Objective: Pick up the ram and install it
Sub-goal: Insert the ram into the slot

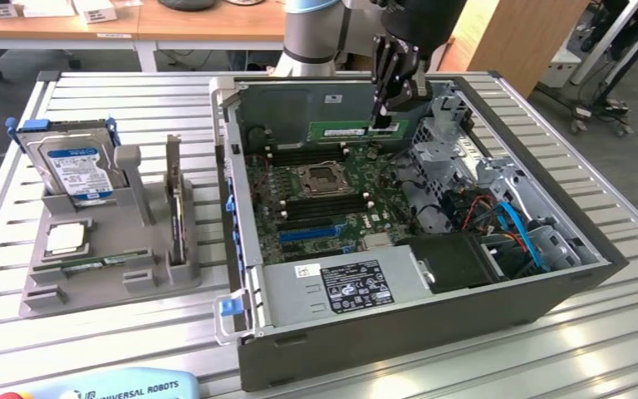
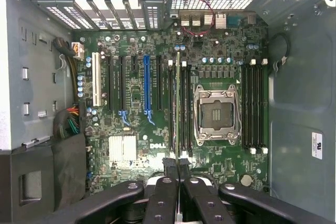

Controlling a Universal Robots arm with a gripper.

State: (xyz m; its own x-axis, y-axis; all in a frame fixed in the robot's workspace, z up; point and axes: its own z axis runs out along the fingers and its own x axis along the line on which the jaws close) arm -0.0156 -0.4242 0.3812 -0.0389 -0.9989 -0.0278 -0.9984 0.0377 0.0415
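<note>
Two brand names read clearly; the stickers do not.
"UNIVERSAL ROBOTS" stands on the light-blue teach pendant at the bench's near edge in the exterior view. "DELL" is printed in white on the green motherboard, just beside its finned silver heatsink. The blue hard-drive label, the black power-supply label, the white label on the ram and the white case sticker are too small to read.
</note>
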